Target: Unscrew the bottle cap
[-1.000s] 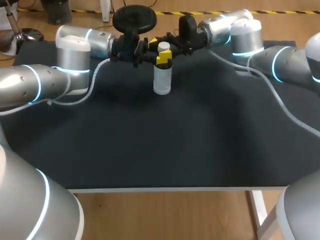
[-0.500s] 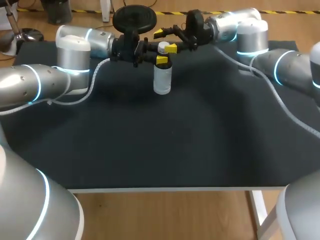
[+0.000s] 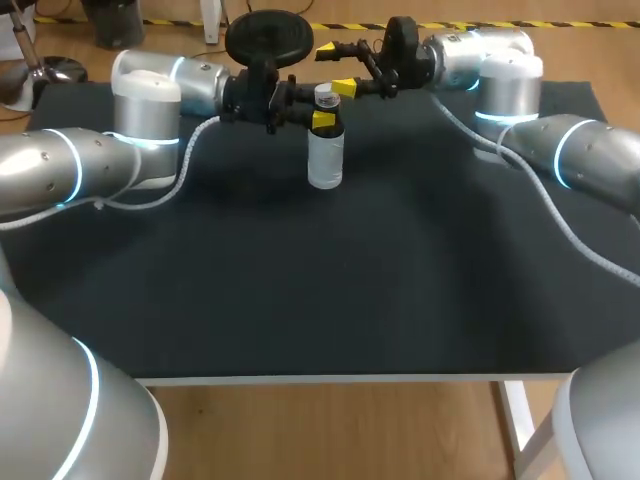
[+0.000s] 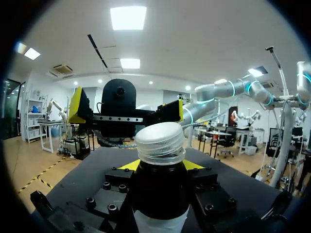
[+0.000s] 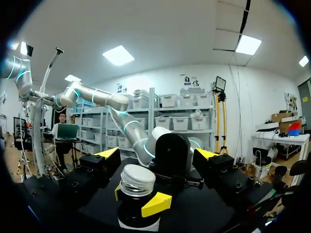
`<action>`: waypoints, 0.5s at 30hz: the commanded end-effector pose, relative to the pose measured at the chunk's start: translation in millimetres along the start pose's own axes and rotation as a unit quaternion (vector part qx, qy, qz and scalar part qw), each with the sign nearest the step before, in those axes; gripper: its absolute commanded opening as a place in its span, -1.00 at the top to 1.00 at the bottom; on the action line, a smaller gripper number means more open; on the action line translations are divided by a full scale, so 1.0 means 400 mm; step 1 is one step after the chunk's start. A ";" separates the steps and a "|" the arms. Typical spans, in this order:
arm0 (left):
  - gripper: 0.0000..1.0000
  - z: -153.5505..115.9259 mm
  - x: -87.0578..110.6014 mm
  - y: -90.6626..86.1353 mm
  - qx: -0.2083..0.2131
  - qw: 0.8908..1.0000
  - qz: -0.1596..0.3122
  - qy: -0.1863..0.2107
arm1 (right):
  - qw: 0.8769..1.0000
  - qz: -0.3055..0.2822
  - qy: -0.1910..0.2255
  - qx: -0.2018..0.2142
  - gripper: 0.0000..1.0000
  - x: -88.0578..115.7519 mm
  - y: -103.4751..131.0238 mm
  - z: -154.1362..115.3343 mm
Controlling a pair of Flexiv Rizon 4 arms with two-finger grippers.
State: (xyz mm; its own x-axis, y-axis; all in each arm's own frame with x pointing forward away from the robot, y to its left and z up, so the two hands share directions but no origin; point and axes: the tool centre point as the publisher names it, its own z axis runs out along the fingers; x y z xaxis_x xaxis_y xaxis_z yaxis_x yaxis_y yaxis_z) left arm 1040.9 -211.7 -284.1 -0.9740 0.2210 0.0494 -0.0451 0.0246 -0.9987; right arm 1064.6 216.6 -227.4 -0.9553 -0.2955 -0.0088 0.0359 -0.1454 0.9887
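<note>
Right now I am gripping the bottle (image 3: 325,160) with my left gripper (image 3: 322,119). Its two yellow-tipped fingers are pressing on the dark neck from either side, just under the cap (image 3: 325,96). The bottle is standing upright on the black table (image 3: 350,290), toward the far edge and about midway across. The white ribbed cap is sitting on top of the neck (I cannot tell from any view how far it is screwed down). In my left wrist view the bottle is filling the gap between my fingers, with a sliver of yellow tip showing on each side of it and the cap rising above them.

My right gripper (image 3: 337,68) is hanging at about cap height on the far side of the bottle, with its fingers spread wide and holding nothing. One of its yellow tips is sitting just beside the cap, apart from it as far as I can see, and the other is out toward the table's far edge. In my right wrist view the cap is lying ahead of and a little below the two fingers, not between them.
</note>
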 end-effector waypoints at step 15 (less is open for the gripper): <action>1.00 0.001 -0.006 0.002 0.001 1.000 0.000 0.002 | 0.907 0.090 -0.387 0.139 -1.00 0.068 0.064 0.007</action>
State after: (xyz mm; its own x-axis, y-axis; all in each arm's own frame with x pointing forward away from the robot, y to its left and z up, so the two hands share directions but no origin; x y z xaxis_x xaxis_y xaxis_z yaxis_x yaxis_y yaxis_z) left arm 1040.9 -211.7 -284.1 -0.9740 0.2210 0.0495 -0.0452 0.0246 -0.9987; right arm 1046.8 208.2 -210.2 -0.9365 -0.3039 0.1750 0.1814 0.0073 0.9834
